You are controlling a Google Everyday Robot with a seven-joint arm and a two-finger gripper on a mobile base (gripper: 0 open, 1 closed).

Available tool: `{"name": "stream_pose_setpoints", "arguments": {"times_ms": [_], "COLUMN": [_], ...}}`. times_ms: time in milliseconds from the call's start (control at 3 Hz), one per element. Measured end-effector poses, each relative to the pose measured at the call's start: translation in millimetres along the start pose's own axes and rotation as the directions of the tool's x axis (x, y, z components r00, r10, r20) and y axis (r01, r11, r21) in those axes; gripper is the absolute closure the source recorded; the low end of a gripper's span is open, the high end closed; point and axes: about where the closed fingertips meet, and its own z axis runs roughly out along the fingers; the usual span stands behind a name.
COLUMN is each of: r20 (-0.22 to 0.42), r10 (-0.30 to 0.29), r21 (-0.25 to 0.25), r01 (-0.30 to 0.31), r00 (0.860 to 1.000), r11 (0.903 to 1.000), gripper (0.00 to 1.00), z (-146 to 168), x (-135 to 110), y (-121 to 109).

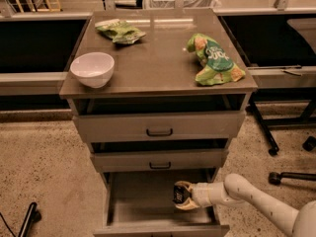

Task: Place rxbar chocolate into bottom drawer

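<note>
gripper (pixel 179 195) above open bottom drawer (pixel 140 204), fingers clamped on rxbar chocolate (pixel 177 193). bar held on edge between fingertips, well above tray floor. bare tray lies left of hand and beneath it, likely room for drop.

Dim amber light; gripper (pixel 180 195) with rxbar chocolate (pixel 177 193) over shadowed bottom drawer (pixel 140 199)

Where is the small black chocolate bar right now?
The rxbar chocolate is clamped in the gripper, low in the camera view, over the right side of the open bottom drawer, just below the middle drawer.
</note>
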Motion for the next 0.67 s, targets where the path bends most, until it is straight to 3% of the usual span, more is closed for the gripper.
{"name": "stream_pose_setpoints", "arguments": {"times_ms": [333,667], "r20": [-0.049,-0.008], "r10": [0.016,0.043], "r21": [-0.039,-0.011], "r01": [-0.017,-0.043], "r00": [0.999,0.999], "r11": [0.9991,0.999], "gripper": [1.0,0.83], "z": [23.6,43.4], "x": [26.3,39.0], "y": [3.8,2.8]}}
